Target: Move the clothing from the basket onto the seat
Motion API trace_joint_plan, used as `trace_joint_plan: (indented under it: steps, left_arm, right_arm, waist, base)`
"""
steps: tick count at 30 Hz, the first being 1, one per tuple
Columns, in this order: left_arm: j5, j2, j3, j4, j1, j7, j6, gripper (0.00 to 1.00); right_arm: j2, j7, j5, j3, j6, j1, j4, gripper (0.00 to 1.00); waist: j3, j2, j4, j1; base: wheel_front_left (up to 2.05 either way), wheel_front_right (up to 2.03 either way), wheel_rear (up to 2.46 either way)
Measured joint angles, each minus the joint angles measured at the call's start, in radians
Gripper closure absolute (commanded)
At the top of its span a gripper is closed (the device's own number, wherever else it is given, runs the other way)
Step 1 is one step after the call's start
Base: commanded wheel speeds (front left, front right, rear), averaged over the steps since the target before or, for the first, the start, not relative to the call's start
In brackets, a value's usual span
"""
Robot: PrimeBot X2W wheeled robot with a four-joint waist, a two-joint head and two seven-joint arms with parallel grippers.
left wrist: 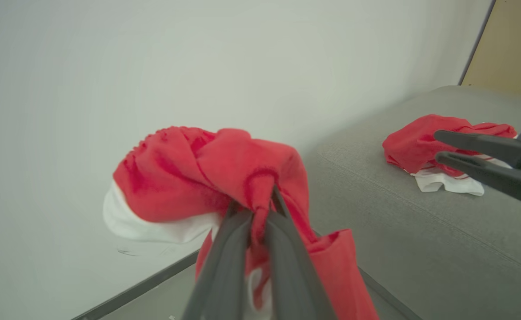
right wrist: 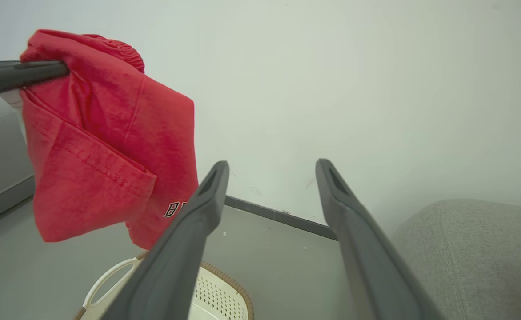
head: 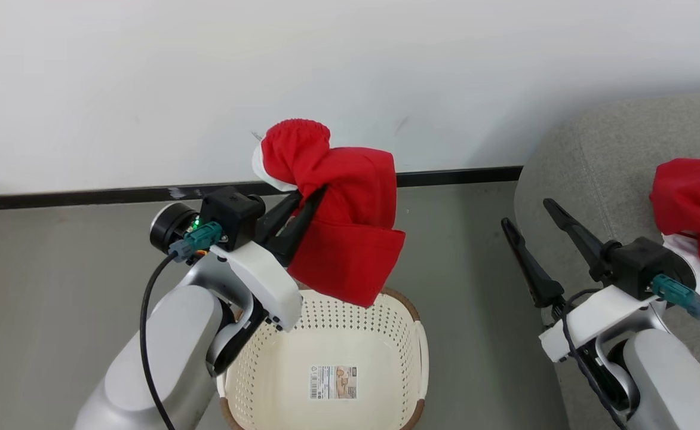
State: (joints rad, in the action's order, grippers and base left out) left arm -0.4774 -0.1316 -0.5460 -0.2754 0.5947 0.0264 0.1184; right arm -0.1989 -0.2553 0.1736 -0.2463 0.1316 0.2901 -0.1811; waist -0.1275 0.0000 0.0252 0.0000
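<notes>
My left claw (head: 312,192) is clamped on a bunched fold of the red garment (head: 350,239), which hangs from its tips above the basket (head: 413,334). I judge this height serves to clear the rim for transfer. My right claw (head: 526,212) stands apart, holding nothing, just beside the seat (head: 595,155). The second garment (head: 690,197) lies on the seat behind it. Below both claws is the grey floor (head: 57,269); ahead, the white wall (head: 147,89) and dark skirting (head: 87,197).

Red garment (right wrist: 109,146): black letters starting "B", rest covered. Sticker (head: 332,382) on basket (head: 420,358) floor: print unreadable.
</notes>
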Motion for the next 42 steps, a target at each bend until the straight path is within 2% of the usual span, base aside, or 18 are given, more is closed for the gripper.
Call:
trace_joint_plan:
  steps: [9,16,21,34,35,36,38,39,40,42]
  left_arm:
    - [-0.025,0.007,-0.049,0.086,-0.053,-0.048,0.0,1.0]
    - [-0.042,0.016,-0.08,0.148,-0.075,-0.079,0.0,1.0]
    - [-0.05,0.028,-0.108,0.203,-0.096,-0.109,0.001,1.0]
    - [-0.059,0.032,-0.13,0.289,-0.116,-0.159,-0.001,1.0]
    - [-0.06,0.032,-0.131,0.293,-0.116,-0.159,-0.002,1.0]
    - [-0.062,0.032,-0.131,0.296,-0.117,-0.16,-0.002,1.0]
    - [-0.07,0.032,-0.13,0.303,-0.118,-0.166,-0.003,1.0]
    - [-0.073,0.032,-0.129,0.305,-0.12,-0.166,-0.004,1.0]
    - [-0.075,0.032,-0.128,0.308,-0.122,-0.166,-0.01,1.0]
    - [-0.076,0.031,-0.121,0.313,-0.133,-0.166,-0.015,1.0]
  right_arm:
    - [-0.13,0.0,0.106,-0.141,0.0,0.002,-0.068,0.0]
    - [-0.166,0.0,0.188,-0.267,0.0,0.015,-0.089,0.0]
    - [-0.207,0.0,0.244,-0.373,0.0,0.089,-0.095,0.0]
    - [-0.227,0.01,0.395,-0.637,0.0,0.239,-0.093,0.0]
    - [-0.228,0.01,0.406,-0.661,0.0,0.253,-0.09,0.22]
    - [-0.228,0.01,0.415,-0.686,0.0,0.264,-0.086,0.52]
    - [-0.228,0.01,0.43,-0.729,0.0,0.281,-0.08,0.69]
    - [-0.23,0.01,0.434,-0.747,0.0,0.289,-0.08,0.87]
    - [-0.233,0.01,0.435,-0.756,0.0,0.294,-0.079,1.0]
    - [-0.246,0.01,0.448,-0.781,0.0,0.31,-0.078,1.0]
  waist:
    - [0.06,0.0,0.013,0.0]
    - [0.083,0.0,0.028,0.0]
    - [0.089,0.0,0.047,0.0]
    - [0.075,0.0,0.088,0.0]
    - [0.073,0.0,0.09,0.0]
    - [0.071,0.0,0.092,0.0]
    - [0.067,0.0,0.096,0.0]
    - [0.065,0.0,0.098,0.0]
    - [0.063,0.0,0.098,0.0]
    - [0.059,0.0,0.098,0.0]
  base:
    - [0.0,0.0,0.0]
    - [0.0,0.0,0.0]
    - [0.0,0.0,0.0]
    - [0.0,0.0,0.0]
    - [0.0,0.0,0.0]
    - [0.0,0.0,0.0]
    - [0.0,0.0,0.0]
    - [0.0,0.0,0.0]
    - [0.0,0.0,0.0]
    - [0.0,0.0,0.0]
